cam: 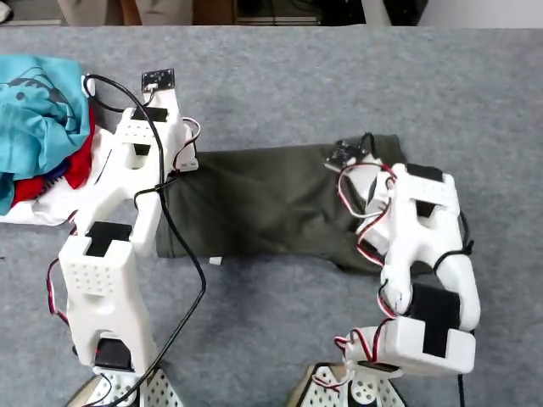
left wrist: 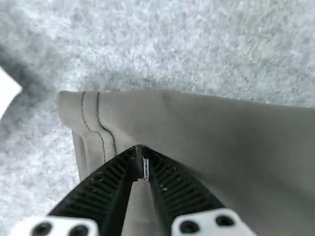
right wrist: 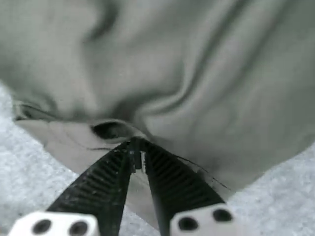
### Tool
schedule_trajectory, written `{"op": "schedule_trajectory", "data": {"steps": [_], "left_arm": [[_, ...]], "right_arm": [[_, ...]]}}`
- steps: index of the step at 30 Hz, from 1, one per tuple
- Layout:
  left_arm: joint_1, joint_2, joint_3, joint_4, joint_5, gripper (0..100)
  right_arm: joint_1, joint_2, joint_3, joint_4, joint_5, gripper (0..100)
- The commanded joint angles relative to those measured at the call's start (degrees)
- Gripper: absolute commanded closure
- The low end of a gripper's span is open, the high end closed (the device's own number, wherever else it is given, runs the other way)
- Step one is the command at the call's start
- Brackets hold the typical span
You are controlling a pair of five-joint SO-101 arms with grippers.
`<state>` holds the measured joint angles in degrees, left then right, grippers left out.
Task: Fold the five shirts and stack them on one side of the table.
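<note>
Cloth was caught in both grippers when I checked. My left gripper (left wrist: 140, 164) was clenched on the olive-green shirt (left wrist: 221, 142) just inside its double-stitched hem (left wrist: 93, 123), close to a corner, with the grey table (left wrist: 172, 44) showing past the edge. My right gripper (right wrist: 138, 153) was pinched tight on the same shirt at a rumpled, folded-over edge, a loose thread (right wrist: 204, 172) trailing beside one finger. From the high view I saw that shirt laid across the middle of the table, my left arm (cam: 127, 195) over its left end and my right arm (cam: 420, 246) over its right end. At the far left of the table sat a loose heap: a teal shirt (cam: 38, 110) on top, a red shirt (cam: 81, 161) under it and a white shirt (cam: 34, 208) lowest, running beneath my left arm. I couldn't tell whether the heap touched the olive-green shirt
</note>
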<state>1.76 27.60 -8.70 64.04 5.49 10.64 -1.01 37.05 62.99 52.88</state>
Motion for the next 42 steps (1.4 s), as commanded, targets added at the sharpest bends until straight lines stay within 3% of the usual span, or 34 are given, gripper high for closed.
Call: {"op": "schedule_trajectory", "data": {"steps": [1, 9, 15, 19, 29, 34, 42], "left_arm": [[0.2, -0.6, -2.4, 0.4, -0.1, 98], [0.2, -0.6, -2.5, 0.4, -0.2, 98], [0.1, -0.6, -2.4, 0.4, -0.2, 98], [0.2, -0.6, -2.4, 0.4, -0.2, 98], [0.2, -0.5, -2.2, 0.5, -0.2, 98], [0.2, -0.5, -2.2, 0.5, -0.2, 98], [0.2, -0.5, -2.2, 0.3, -0.2, 98]], "right_arm": [[0.4, -4.7, 4.5, -0.8, 1.7, 99.4], [4.1, -25.9, 21.1, 0.7, 7.3, 99.4], [5.8, -38.5, 17.6, 3.5, 8.4, 99.4], [2.9, -34.5, 11.2, 1.3, 4.3, 99.4], [0.7, -6.1, 3.6, -5.3, 0.7, 99.4], [2.1, -8.1, 8.4, -5.2, 2.7, 99.4], [6.5, -24.0, 24.0, -4.6, 9.1, 99.4]]}}
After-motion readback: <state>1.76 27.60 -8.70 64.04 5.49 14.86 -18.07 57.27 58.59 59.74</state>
